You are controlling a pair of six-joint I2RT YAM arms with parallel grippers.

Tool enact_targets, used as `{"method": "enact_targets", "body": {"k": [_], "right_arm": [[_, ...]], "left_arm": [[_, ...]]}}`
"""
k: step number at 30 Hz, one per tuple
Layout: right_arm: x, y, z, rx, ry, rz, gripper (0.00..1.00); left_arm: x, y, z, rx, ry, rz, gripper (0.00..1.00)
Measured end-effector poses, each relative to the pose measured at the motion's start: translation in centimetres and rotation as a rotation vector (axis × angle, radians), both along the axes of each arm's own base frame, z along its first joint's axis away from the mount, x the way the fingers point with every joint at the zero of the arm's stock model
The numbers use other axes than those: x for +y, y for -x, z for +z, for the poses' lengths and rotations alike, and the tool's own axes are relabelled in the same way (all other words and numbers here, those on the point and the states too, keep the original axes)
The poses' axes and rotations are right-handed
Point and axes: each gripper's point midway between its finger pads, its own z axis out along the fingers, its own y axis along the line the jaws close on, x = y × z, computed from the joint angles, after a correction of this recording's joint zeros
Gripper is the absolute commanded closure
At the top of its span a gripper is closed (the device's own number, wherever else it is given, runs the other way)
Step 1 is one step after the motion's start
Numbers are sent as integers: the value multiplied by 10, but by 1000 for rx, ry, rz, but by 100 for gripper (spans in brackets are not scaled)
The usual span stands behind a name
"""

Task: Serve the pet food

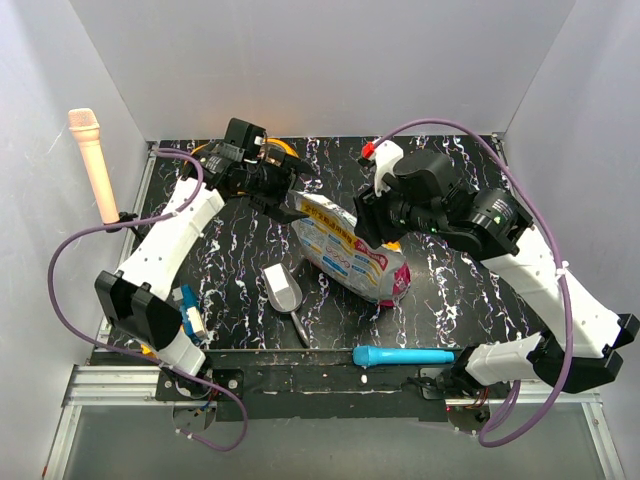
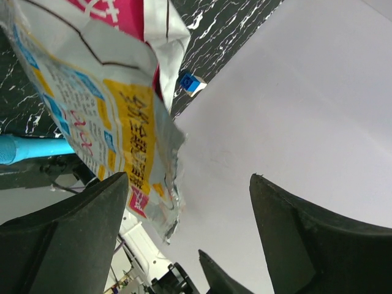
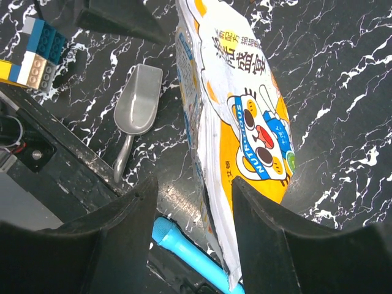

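The pet food itself is hidden; no kibble shows. A silvery printed pouch (image 1: 350, 250) slants up from the black marbled table. My left gripper (image 1: 284, 206) is at the pouch's far left end. In the left wrist view that gripper (image 2: 190, 184) is open, and the pouch's torn edge (image 2: 153, 184) hangs beside the left finger (image 2: 92, 220), unclamped. My right gripper (image 1: 375, 228) hovers over the pouch's middle. In the right wrist view it (image 3: 193, 187) stands open, straddling the pouch's long edge (image 3: 214, 202), which runs close along the right finger (image 3: 269, 233).
A grey metal scoop (image 1: 283, 290) lies left of the pouch. A blue cylinder (image 1: 405, 356) rests on the near rail. The orange bowl (image 1: 283, 148) sits at the back left behind the left gripper. Toy bricks (image 1: 190, 312) and a peach microphone-shaped thing (image 1: 95, 165) are on the left.
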Motion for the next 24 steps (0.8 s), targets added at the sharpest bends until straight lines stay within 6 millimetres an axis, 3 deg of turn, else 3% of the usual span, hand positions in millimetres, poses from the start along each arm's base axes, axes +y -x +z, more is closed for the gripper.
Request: {"method": "enact_targets", "body": {"k": [6,17,24], "right_arm": [[1,-1,7,-9,-20,-3,41],[3,1,8,5,-36,-2,41],[6,5,7,18,-40,17,39]], "left_arm": [[5,17,4,15,12,-5,19],[5,18,2,17,12,-7,20],[7,21,-11,45,1,-8,23]]}}
